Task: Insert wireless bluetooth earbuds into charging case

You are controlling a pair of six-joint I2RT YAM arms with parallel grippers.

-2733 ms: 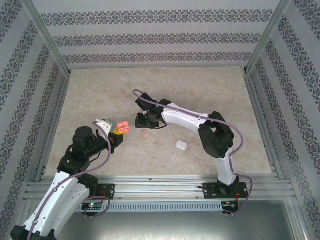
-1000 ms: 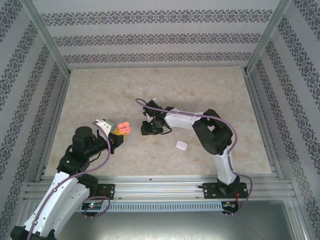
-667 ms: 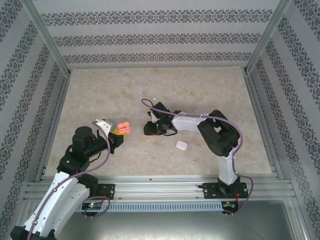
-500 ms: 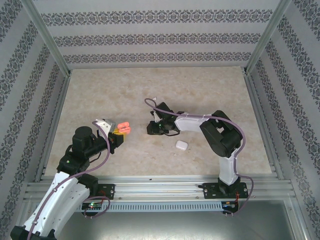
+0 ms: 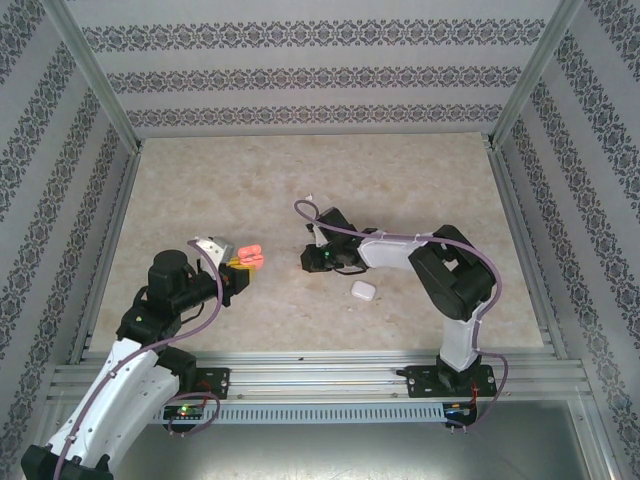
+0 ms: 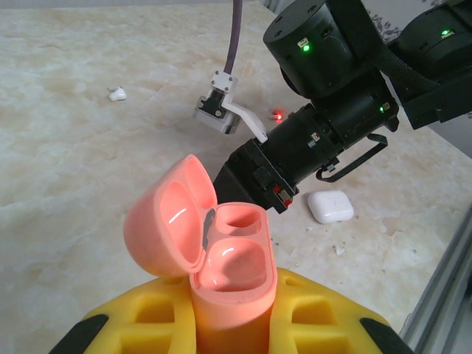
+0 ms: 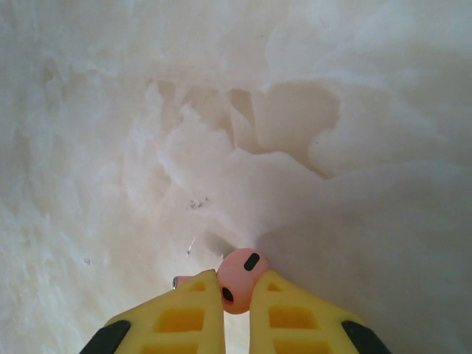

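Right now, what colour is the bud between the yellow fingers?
The earbud is pink with black marks; right wrist view shows it best.

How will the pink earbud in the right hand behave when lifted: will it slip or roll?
Probably slippery: the pink earbud is smooth and rounded, and the right hand pinches it at the tips, so it might twist out. It looks tiny, so likely light. Dropped on the table, it could roll.

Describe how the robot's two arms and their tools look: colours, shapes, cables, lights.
Both the left arm and right arm have white shell links joined by black cylindrical joints, with a purple cable looping along each. The tool fingers are yellow, moulded with square recesses and dark corners. Green lights glow on the right arm's black wrist.
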